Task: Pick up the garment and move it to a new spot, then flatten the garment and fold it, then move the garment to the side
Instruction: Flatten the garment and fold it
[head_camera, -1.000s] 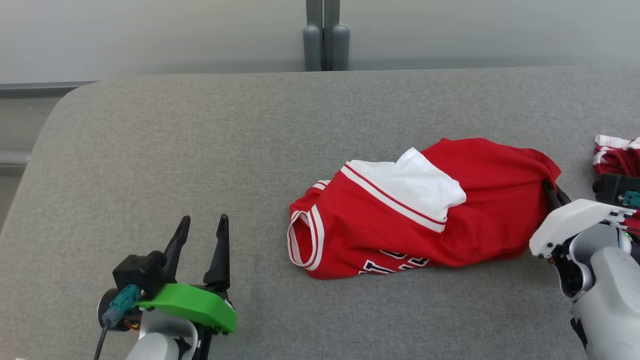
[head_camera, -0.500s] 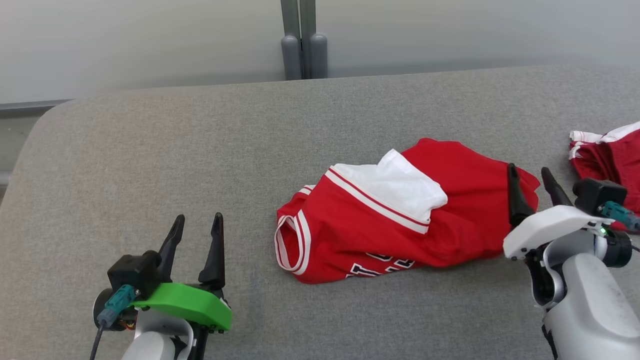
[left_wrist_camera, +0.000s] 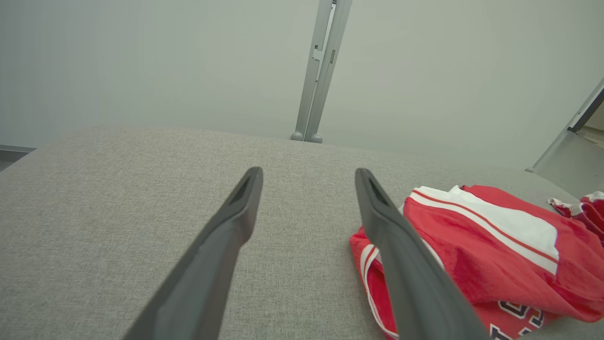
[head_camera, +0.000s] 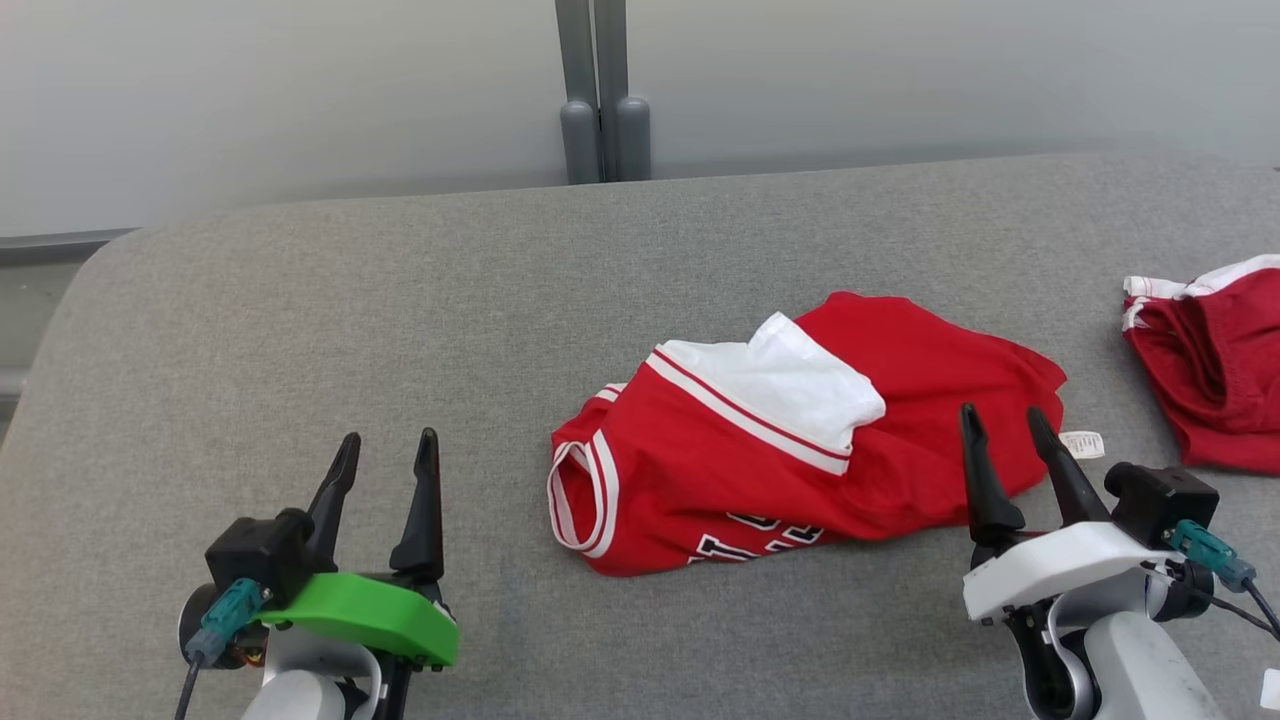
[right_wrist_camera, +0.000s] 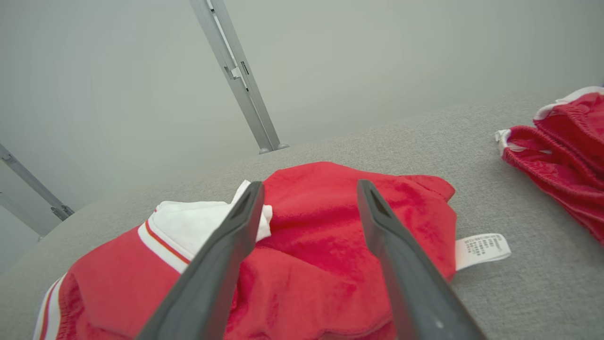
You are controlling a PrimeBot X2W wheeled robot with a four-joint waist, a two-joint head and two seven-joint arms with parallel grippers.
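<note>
The garment (head_camera: 800, 440) is a red jersey with white trim and a white inner panel, lying crumpled in the middle of the grey table (head_camera: 350, 320); it also shows in the left wrist view (left_wrist_camera: 495, 255) and the right wrist view (right_wrist_camera: 330, 250). Its white label (head_camera: 1082, 444) sticks out at the right edge. My right gripper (head_camera: 1000, 420) is open, hanging just over the garment's near right edge with nothing between its fingers. Well to the left of the garment, my left gripper (head_camera: 388, 445) stands open over bare table.
A second red garment with white trim (head_camera: 1215, 380) lies at the table's right edge. A grey post (head_camera: 598, 100) rises behind the table's far edge against a pale wall. The table's left corner is rounded, with bare grey surface on the left half.
My right gripper has let go of the garment's right edge, opened and drawn back toward me. The garment now lies free. The head camera has shifted; the left gripper has stayed put.
</note>
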